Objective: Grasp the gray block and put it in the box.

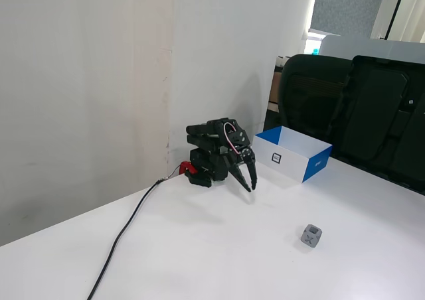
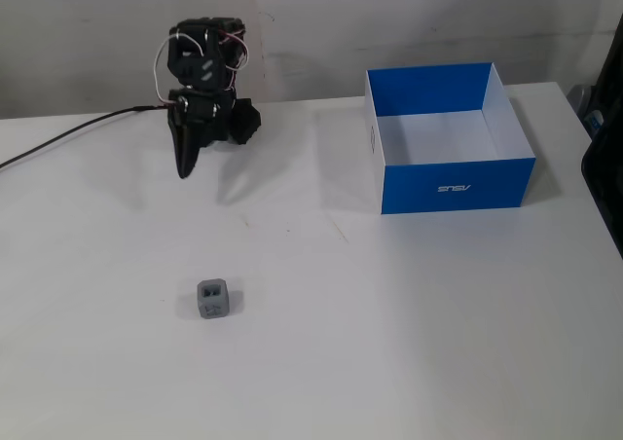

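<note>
Item one, your arm: it is sitting folded low over its base at the back of the white table (image 2: 409, 343), close to the wall, with white and red wires looping over its upper joints. The gripper (image 2: 184, 167) is pointing down toward the tabletop and hanging just above it. In a fixed view (image 1: 250, 184) you are seeing two dark fingers with a narrow gap between their lower ends; in the other they are reading as one thin dark wedge. You are holding nothing in it, and whether the jaws are parted or merely tapering I cannot tell.

Item two, the gray block (image 2: 213, 299): it is resting on the bare table, well apart from the gripper and nearer the front edge, with a dark mark showing on its faces. In a fixed view (image 1: 311, 235) it is sitting alone toward the lower right.

Item three, the box (image 2: 448, 182): it is standing open at the right rear of the table, blue outside, white inside. A fixed view (image 1: 317, 166) is showing you its white side panel with a small black square mark.

Item four, a black cable (image 1: 126, 233): it is trailing from the arm's base across the table.

Item five, dark office chairs (image 1: 345, 107): they are standing behind the box.
</note>
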